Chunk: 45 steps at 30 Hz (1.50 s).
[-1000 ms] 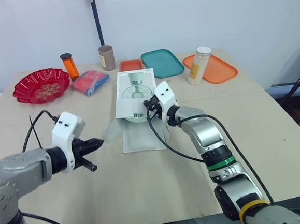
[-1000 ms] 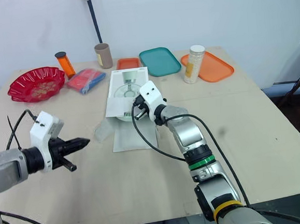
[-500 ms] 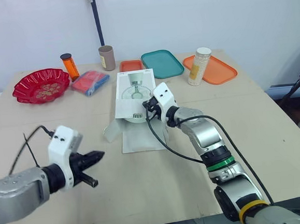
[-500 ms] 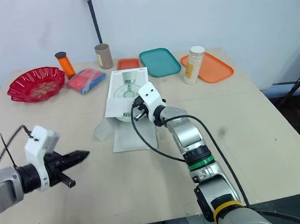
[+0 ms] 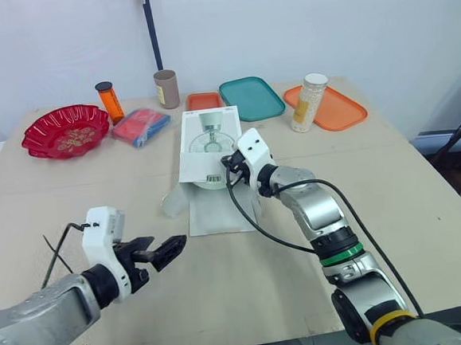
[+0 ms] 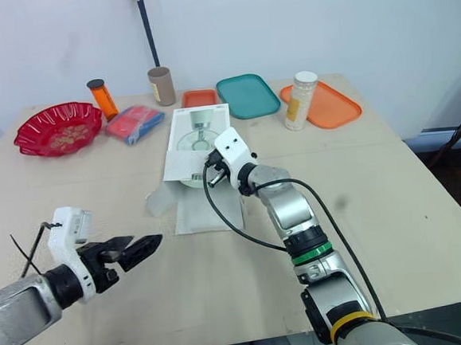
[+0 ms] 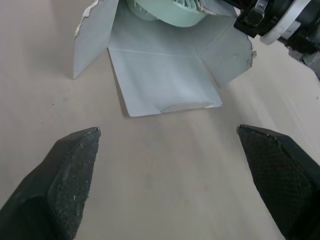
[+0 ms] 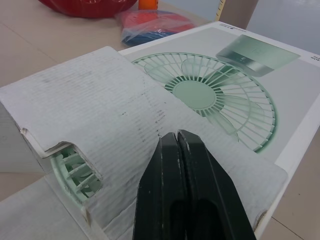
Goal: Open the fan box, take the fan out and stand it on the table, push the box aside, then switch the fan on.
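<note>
Fan box flaps open, fan inside it – right gripper closed at the box mouth, left gripper open.
I see the surface carrying the fan box lying flat at its centre, printed face up, with the flaps at its near end spread and the bottom flap lying on the surface. The green fan sits inside the box, its grille showing at the open end. The right gripper is at that open end, over the top flap, fingers pressed together with nothing between them. The left gripper hovers above bare surface, nearer the robot than the box and apart from it – fingers spread wide, holding nothing. Along the far edge: a red bowl, a teal tray and an orange tray.
</note>
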Each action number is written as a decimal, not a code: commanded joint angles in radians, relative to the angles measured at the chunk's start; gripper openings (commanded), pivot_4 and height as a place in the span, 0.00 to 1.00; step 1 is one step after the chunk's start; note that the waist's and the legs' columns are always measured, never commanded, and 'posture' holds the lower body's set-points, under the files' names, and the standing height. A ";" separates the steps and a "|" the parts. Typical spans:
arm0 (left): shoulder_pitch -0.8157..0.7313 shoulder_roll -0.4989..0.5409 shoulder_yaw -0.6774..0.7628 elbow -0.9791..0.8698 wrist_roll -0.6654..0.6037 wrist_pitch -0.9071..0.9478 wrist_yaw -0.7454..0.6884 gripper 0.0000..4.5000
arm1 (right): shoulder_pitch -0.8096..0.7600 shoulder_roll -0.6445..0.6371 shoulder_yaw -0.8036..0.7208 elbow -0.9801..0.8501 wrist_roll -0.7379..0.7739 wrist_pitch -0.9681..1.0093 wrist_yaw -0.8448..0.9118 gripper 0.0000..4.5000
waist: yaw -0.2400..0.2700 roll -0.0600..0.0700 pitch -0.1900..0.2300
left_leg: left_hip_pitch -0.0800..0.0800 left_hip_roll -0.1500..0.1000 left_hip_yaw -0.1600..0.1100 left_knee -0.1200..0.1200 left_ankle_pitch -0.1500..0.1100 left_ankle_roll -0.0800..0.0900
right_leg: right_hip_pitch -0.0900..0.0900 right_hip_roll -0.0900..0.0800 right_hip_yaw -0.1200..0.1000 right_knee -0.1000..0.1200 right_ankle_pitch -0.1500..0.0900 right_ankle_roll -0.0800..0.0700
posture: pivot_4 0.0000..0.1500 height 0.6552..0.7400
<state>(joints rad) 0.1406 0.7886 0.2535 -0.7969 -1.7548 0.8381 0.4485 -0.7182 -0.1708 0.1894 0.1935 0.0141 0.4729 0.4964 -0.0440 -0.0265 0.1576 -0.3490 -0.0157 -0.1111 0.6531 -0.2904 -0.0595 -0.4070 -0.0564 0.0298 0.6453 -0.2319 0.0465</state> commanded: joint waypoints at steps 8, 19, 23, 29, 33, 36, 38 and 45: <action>-0.056 -0.234 -0.151 0.066 0.114 -0.190 0.059 0.99 | 0.036 -0.026 0.029 0.011 -0.014 0.060 0.018 0.00 | 0.003 0.000 0.000 | 0.000 0.000 0.000 0.000 0.000 0.000 | 0.000 0.000 0.000 -0.001 0.000 0.000 | 1.00 1.00; -0.141 -0.433 -0.236 0.200 0.228 -0.240 -0.019 0.99 | 0.039 -0.043 0.049 -0.002 -0.023 0.073 0.023 0.00 | 0.010 0.000 0.000 | -0.001 -0.001 -0.001 0.000 0.000 0.000 | 0.001 0.000 -0.001 -0.001 0.000 0.001 | 1.00 1.00; -0.156 -0.459 -0.247 0.236 0.275 -0.232 -0.041 0.99 | 0.031 -0.038 0.047 0.004 -0.023 0.073 0.021 0.00 | 0.011 0.000 0.000 | -0.001 -0.001 -0.001 0.000 0.000 0.000 | 0.001 0.000 -0.001 -0.001 0.000 0.001 | 1.00 1.00; -0.239 -0.536 -0.279 0.344 0.433 -0.246 -0.102 0.99 | 0.034 -0.028 0.043 0.002 -0.020 0.082 0.014 0.00 | 0.011 0.000 0.000 | -0.001 -0.002 -0.002 0.001 0.000 0.000 | 0.001 0.000 -0.001 -0.001 0.000 0.002 | 1.00 1.00; -0.283 -0.588 -0.272 0.397 0.509 -0.250 -0.140 0.99 | 0.029 -0.030 0.043 0.003 -0.025 0.083 0.012 0.00 | 0.010 0.000 -0.001 | -0.001 -0.002 -0.002 0.000 0.000 0.000 | 0.001 0.000 -0.001 -0.001 0.000 0.002 | 1.00 1.00; -0.296 -0.653 -0.252 0.427 0.537 -0.271 -0.142 0.99 | 0.025 -0.035 0.039 0.006 -0.026 0.083 0.011 0.00 | 0.010 0.000 -0.001 | -0.001 -0.002 -0.002 0.000 0.000 0.000 | 0.001 0.000 -0.001 -0.001 0.000 0.002 | 1.00 1.00; -0.303 -0.683 -0.246 0.440 0.553 -0.273 -0.147 0.99 | 0.027 -0.036 0.040 0.003 -0.027 0.085 0.011 0.00 | 0.010 0.000 -0.001 | -0.001 -0.002 -0.002 0.001 0.000 0.000 | 0.001 0.000 -0.001 -0.001 0.000 0.002 | 1.00 1.00; -0.349 -0.780 -0.238 0.485 0.606 -0.259 -0.167 0.99 | 0.035 -0.035 0.045 -0.005 -0.028 0.088 0.011 0.00 | 0.010 0.000 -0.001 | -0.002 -0.002 -0.003 0.001 0.000 0.000 | 0.001 0.000 -0.001 -0.001 0.000 0.002 | 1.00 1.00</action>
<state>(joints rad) -0.1917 0.0166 0.0090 -0.3047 -1.1583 0.5861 0.2966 -0.7164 -0.2040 0.2008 0.1581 0.0017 0.5210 0.5005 -0.0339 -0.0268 0.1571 -0.3507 -0.0178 -0.1139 0.6537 -0.2900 -0.0599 -0.4059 -0.0567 0.0291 0.6443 -0.2323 0.0490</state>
